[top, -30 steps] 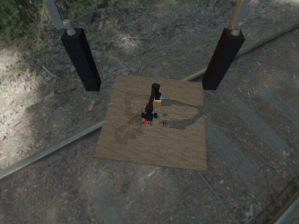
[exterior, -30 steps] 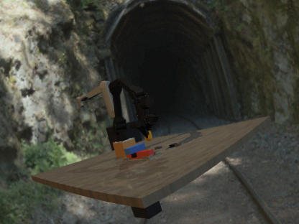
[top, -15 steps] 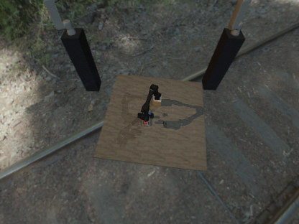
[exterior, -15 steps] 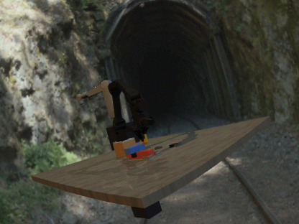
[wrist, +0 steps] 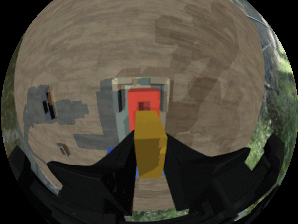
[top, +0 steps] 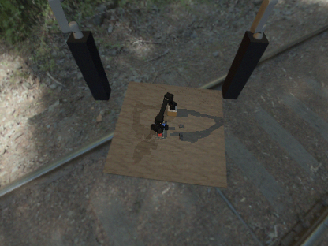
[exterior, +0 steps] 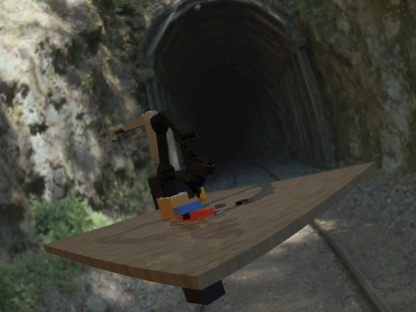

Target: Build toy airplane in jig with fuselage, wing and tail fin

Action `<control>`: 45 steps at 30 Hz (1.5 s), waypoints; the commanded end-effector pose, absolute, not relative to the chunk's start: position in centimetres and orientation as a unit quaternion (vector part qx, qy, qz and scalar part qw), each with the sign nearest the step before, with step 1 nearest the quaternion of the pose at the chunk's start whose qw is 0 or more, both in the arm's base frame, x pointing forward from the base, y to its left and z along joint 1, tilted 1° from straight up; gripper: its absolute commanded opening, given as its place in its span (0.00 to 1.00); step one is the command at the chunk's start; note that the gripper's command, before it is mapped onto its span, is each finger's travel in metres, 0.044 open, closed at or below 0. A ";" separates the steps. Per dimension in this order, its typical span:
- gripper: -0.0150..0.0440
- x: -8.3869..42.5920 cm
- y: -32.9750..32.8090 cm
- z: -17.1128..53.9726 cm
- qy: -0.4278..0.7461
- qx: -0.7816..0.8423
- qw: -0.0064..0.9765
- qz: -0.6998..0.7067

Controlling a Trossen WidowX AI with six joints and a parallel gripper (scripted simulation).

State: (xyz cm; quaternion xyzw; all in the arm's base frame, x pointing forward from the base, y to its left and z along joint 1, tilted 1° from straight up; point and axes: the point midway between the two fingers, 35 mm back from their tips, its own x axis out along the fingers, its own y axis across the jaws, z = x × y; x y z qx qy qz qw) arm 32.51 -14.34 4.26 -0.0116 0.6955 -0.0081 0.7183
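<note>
Gripper (top: 159,128) (exterior: 202,189) (wrist: 147,133) clamped on yellow tail fin (exterior: 202,194) (wrist: 150,142), blue wing (top: 163,124) (exterior: 188,207) (wrist: 110,150) mostly hidden in wrist view.

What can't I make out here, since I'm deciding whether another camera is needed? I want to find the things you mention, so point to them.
- Tab of the yellow tail fin (exterior: 202,194) (wrist: 150,142): wrist view, hidden beneath the fin's own body.
- Wing's socket joint: wrist view, the end effector (wrist: 147,133) and fin cover most of the blue wing (exterior: 188,207).
- Fuselage (top: 159,135) (exterior: 202,214) (wrist: 144,96) seating: top view, too small.
</note>
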 end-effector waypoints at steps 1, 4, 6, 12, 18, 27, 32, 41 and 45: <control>0.36 32.6 -14.4 4.3 0.694 -0.013 0.720 -0.007; 0.36 32.6 -14.4 4.3 0.694 -0.013 0.720 -0.007; 0.36 32.7 -14.4 4.3 0.694 -0.013 0.720 -0.007; 0.36 32.8 -14.4 4.0 0.694 -0.013 0.720 -0.007; 0.36 32.8 -14.4 3.1 0.694 -0.013 0.720 -0.007; 0.36 32.9 -14.5 1.6 0.694 -0.013 0.720 -0.007; 0.36 32.9 -14.5 0.8 0.694 -0.013 0.720 -0.007; 0.36 32.9 -14.5 0.3 0.694 -0.013 0.720 -0.007; 0.36 32.9 -14.5 0.3 0.694 -0.013 0.720 -0.007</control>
